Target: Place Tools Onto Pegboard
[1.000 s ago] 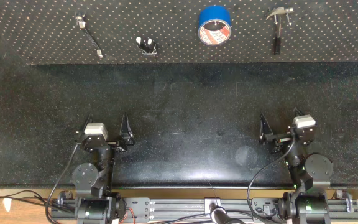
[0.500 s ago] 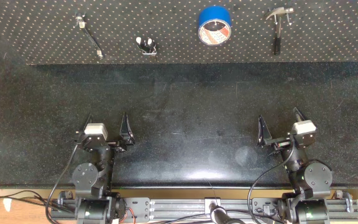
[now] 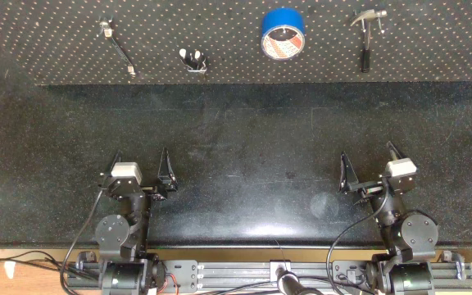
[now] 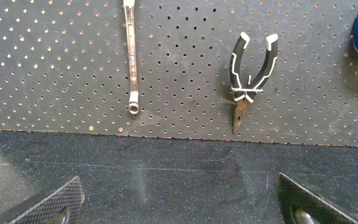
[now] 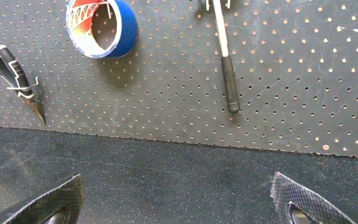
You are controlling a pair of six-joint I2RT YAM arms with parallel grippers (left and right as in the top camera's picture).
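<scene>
Left gripper (image 3: 141, 156), right gripper (image 3: 369, 153) gape, seemingly level, well short of pegboard (image 3: 236, 49).

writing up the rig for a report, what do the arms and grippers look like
The left arm and right arm are black with round joint housings and a white block by each wrist. The left gripper and right gripper have two pointed fingers in dark carbon-weave texture. Black cables loop near the bases.
</scene>
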